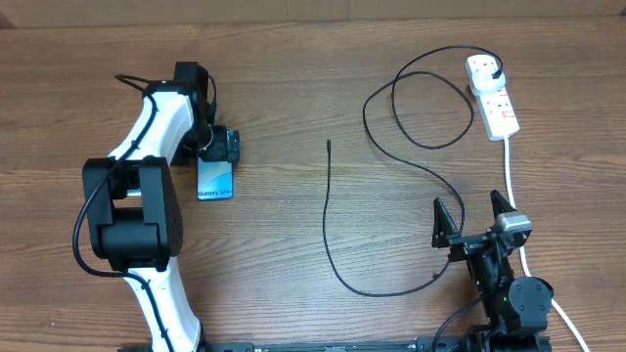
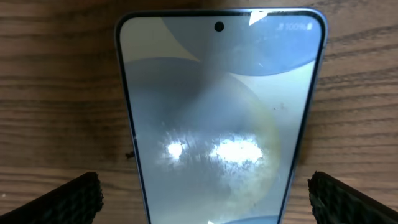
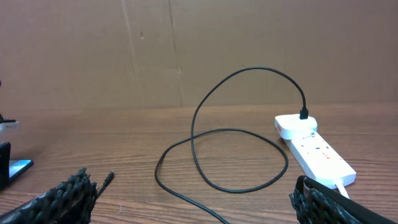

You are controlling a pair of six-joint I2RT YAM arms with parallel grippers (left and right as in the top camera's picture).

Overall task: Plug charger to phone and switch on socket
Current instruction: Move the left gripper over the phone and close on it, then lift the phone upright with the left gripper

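1. The phone (image 1: 215, 181) lies flat with its screen up at about 9 o'clock on the table (image 1: 293, 59). Its long axis runs 12–6 in the overhead view.
2. In my left wrist view the phone's (image 2: 221, 118) camera-hole end points to 12, away from the fingers (image 2: 81, 196).
3. The left gripper (image 1: 217, 156) sits over the phone's 12 end. Its jaws are spread wide, one finger on each side of the phone with a gap showing, and it grips nothing.
4. The charger (image 1: 328, 215) has its free tip near the table centre, pointing to 12, well apart from the phone. The cable drops toward 6, curves round and loops up to 1 o'clock.
5. The charger's white plug head sits in the 12 end of the socket (image 1: 497, 103), whose long axis runs roughly 11–5. I can't tell the switch state.
6. The right gripper (image 1: 472, 217) is at 4–5 o'clock, spread wide and empty. The cable passes just by its 7 side.
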